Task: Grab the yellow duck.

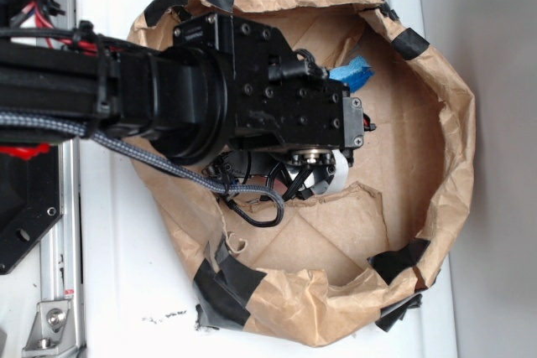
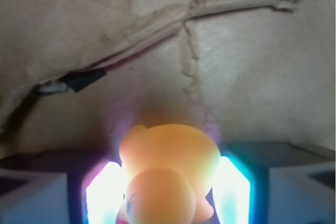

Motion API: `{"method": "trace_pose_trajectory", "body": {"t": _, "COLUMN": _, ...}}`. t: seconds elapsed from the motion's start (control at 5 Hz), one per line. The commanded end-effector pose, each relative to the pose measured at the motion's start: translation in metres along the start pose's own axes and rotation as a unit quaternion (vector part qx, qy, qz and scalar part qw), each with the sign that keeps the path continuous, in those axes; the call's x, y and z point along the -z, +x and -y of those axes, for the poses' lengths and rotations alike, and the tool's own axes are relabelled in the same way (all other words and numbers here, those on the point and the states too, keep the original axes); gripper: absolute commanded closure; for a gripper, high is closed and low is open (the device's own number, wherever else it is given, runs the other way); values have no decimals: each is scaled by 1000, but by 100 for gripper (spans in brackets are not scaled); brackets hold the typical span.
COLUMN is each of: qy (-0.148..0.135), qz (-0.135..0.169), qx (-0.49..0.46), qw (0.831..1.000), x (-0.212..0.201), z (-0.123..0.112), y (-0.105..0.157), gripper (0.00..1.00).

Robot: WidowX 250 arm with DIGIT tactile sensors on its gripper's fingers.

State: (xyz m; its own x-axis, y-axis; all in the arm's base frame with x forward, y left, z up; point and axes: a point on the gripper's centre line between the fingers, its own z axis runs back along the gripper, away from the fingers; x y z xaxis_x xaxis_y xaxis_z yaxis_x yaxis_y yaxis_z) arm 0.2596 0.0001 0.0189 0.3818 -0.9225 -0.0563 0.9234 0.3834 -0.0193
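Yellow and glossy, the duck [image 2: 168, 174] is sitting between the 2 fingers [image 2: 105, 195] of the gripper [image 2: 168, 198], which are pressing on both its sides, so the gripper is grasping it. The grab is looking nearly done; only lifting is remaining. All is happening inside the paper bag [image 1: 436, 81], where a blue wrapper [image 1: 352, 71] is also lying.
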Motion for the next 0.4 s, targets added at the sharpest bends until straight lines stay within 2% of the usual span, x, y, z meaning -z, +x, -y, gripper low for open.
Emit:
{"method": "trace_pose_trajectory", "body": {"t": 0.0, "qy": 57, "qz": -123, "qx": -152, "qw": 979, "x": -72, "z": -9, "y": 39, "gripper": 100}}
{"method": "trace_pose_trajectory", "body": {"t": 0.2, "qy": 9, "qz": -132, "qx": -267, "qw": 954, "x": -105, "z": -11, "y": 47, "gripper": 100}}
